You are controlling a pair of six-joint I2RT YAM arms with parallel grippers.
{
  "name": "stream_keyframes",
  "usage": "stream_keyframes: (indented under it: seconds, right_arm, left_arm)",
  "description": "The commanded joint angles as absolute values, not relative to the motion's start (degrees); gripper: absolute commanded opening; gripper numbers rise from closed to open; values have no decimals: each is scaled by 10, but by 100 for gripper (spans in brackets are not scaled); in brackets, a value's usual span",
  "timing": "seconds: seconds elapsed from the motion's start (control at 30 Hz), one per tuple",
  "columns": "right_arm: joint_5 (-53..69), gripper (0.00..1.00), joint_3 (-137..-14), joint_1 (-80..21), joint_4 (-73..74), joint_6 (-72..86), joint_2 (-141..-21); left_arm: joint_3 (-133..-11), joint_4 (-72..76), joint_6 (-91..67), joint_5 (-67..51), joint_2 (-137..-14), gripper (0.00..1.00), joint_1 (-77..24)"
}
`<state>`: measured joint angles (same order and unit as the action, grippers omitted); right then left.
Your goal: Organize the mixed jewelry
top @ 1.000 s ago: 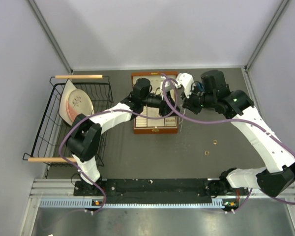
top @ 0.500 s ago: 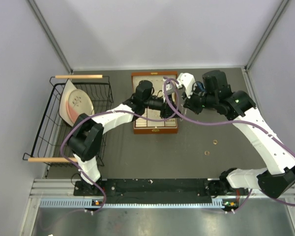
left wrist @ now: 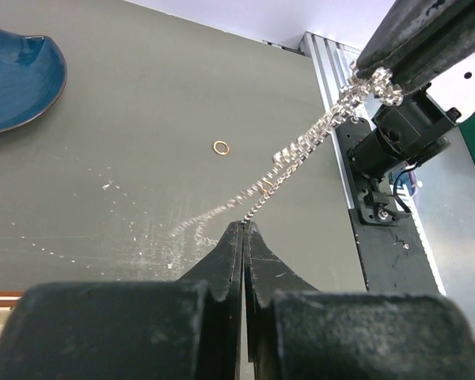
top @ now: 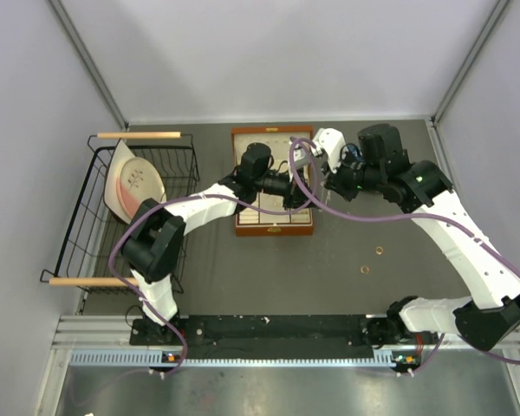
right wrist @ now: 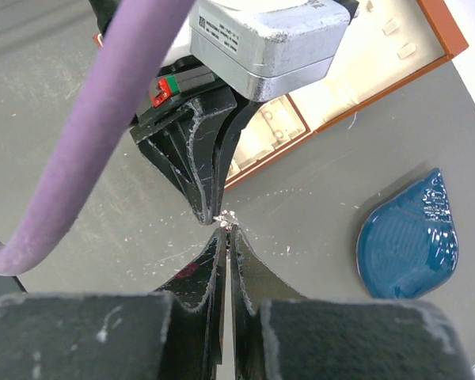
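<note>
- Two gold-coloured rings (top: 379, 251) lie close together on the table (top: 243, 277). They are nearer the arm bases than either gripper and well apart from both.
- Dark grey and matt, the table is flecked with pale scuffs (plainest in the wrist views). Smooth pale walls close it in.
- Left gripper (left wrist: 244, 227): black fingers pressed together, pinching the silvery chain necklace (left wrist: 301, 150).
- From those tips the fine glinting links run straight to the right gripper (right wrist: 226, 229), whose jaws are likewise clamped on the chain.
- Beneath the left gripper lies the brown wooden box (right wrist: 439, 32), cream-lined in small compartments.
- Beside the right gripper sits a glossy blue dish (right wrist: 408, 241).
- Far left of the left gripper, a black wire rack (top: 78, 225) holds a pale plate (top: 134, 184).
</note>
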<state>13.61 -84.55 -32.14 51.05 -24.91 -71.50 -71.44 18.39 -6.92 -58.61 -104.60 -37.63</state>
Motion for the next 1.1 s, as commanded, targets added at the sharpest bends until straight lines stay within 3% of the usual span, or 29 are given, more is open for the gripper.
stream_keyframes:
  seconds: [0.0, 0.7, 1.07]
  right_arm:
    - [127, 0, -857, -323, 509, -254, -695]
    - [114, 0, -822, -324, 425, -257, -753]
    - [71, 0, -919, -323, 343, -231, -886]
  left_arm:
    - [-722, 194, -73, -584, -1027, 0, -371]
    - [-759, 171, -116, -573, -971, 0, -290]
    - [-793, 123, -89, -525, -971, 0, -236]
